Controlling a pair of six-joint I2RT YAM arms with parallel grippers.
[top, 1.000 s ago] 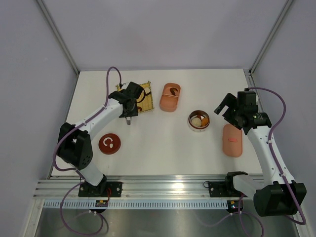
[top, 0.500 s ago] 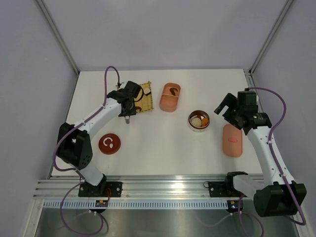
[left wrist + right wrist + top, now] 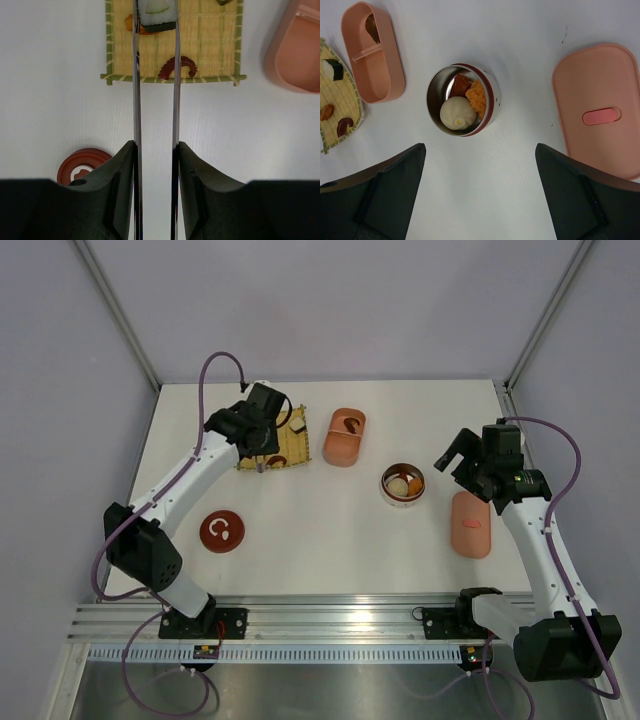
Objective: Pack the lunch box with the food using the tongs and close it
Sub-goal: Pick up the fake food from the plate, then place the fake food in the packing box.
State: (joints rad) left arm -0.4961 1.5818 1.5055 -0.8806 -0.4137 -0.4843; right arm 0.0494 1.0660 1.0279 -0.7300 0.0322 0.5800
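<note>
My left gripper (image 3: 155, 150) (image 3: 256, 436) is shut on the tongs (image 3: 135, 100), whose two slim arms reach out over the yellow mat (image 3: 210, 45). A white sushi piece with a dark band (image 3: 156, 12) sits between the tong tips. Also on the mat are a red curled piece (image 3: 178, 67) and an orange lump (image 3: 130, 22). The open pink lunch box (image 3: 344, 436) (image 3: 370, 52) lies right of the mat with one dark piece (image 3: 371, 25) in it. Its pink lid (image 3: 471, 524) (image 3: 597, 107) lies at the right. My right gripper (image 3: 480, 150) (image 3: 455, 455) hangs open and holds nothing.
A round steel bowl (image 3: 402, 483) (image 3: 462, 100) with a white bun, an orange lump and a brown piece stands between the lunch box and the pink lid. A round red lid (image 3: 222, 531) (image 3: 80, 162) lies at the front left.
My left arm has swung back and up toward the mat, and its jaws have squeezed the tongs narrower. The right arm has not moved.
</note>
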